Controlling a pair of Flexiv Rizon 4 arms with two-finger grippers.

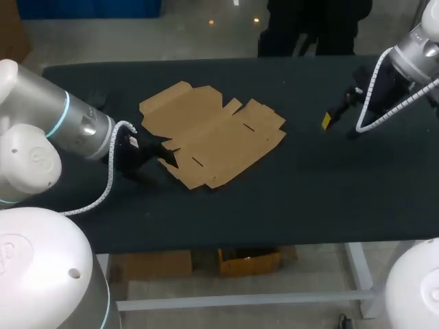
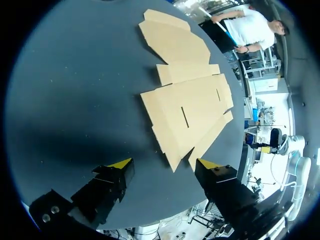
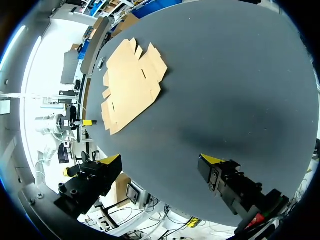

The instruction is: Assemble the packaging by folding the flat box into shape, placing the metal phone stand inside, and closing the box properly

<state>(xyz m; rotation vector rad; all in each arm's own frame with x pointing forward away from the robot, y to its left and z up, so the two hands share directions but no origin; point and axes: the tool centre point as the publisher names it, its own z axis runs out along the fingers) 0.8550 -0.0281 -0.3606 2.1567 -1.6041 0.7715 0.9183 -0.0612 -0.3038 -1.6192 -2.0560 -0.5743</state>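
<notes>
The left gripper (image 2: 165,164) sits at the flat box's near-left edge with its fingers spread wide and nothing clamped between them. A pointed corner of the flat box (image 2: 190,107) lies just ahead of it, in the gap between the two yellow tips. The tip on the side of the box's lower flap is very close to the cardboard, but I cannot tell if it touches.

From the left gripper, the box stretches away along its long axis, with slotted panels first and smaller flaps at the far end. From above, the flat box (image 1: 212,133) lies unfolded and flush on the table (image 1: 329,185). Its long axis runs from the left gripper (image 1: 147,154) toward the right arm's side, and its edges are skewed to the table's edges.

The right gripper (image 3: 161,159) also has its fingers wide apart and holds nothing. It is well apart from the flat box (image 3: 131,82), which lies across bare dark table (image 3: 235,75) ahead of and to one side of the fingers. In the head view the right gripper (image 1: 336,113) hangs off the box's right end, with its yellow tip pointing toward the box.
</notes>
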